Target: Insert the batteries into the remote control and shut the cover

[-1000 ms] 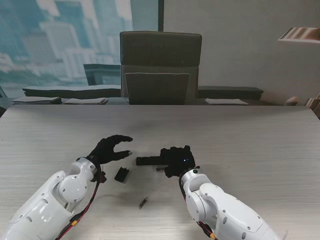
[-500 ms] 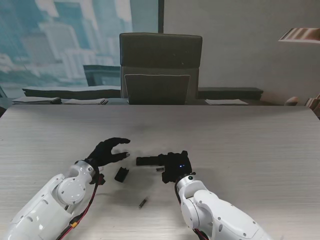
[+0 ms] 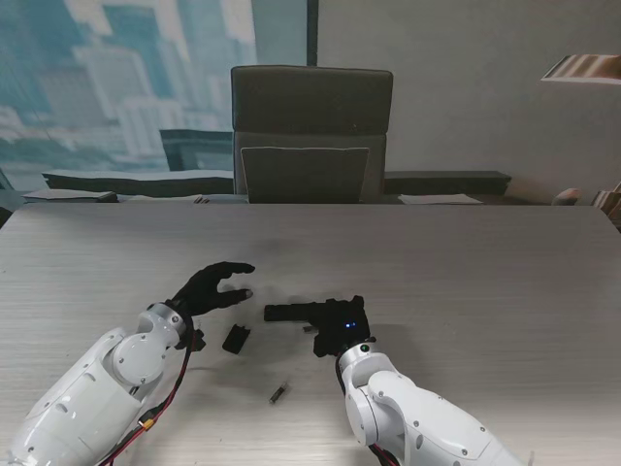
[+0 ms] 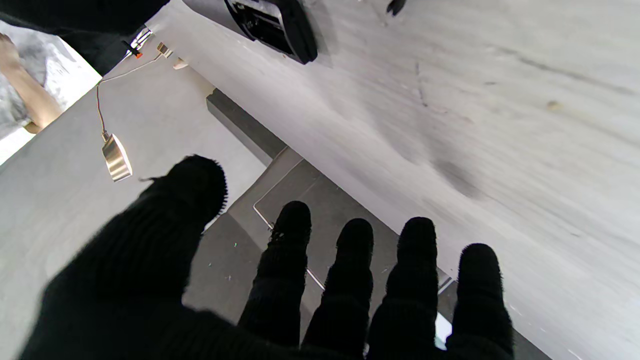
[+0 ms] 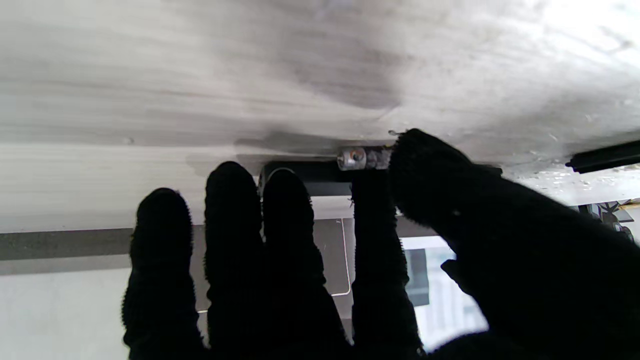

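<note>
The right hand [image 3: 340, 325] is seen with its black-gloved fingers [image 5: 235, 210] laid over one end of the remote control [image 3: 288, 313], and a battery [image 5: 362, 157] is pinched between thumb and forefinger at the remote's edge. The remote's free end extends toward nine o'clock from that hand on the bench [image 3: 466, 282]. The left hand [image 3: 215, 287] is held off the bench, fingers [image 4: 350, 260] spread and nothing gripped, at about ten o'clock from the remote. The detached cover [image 3: 236, 338] lies at eight o'clock from the remote, apart from it. A second battery [image 3: 277, 393] lies nearer to me, at six o'clock.
</note>
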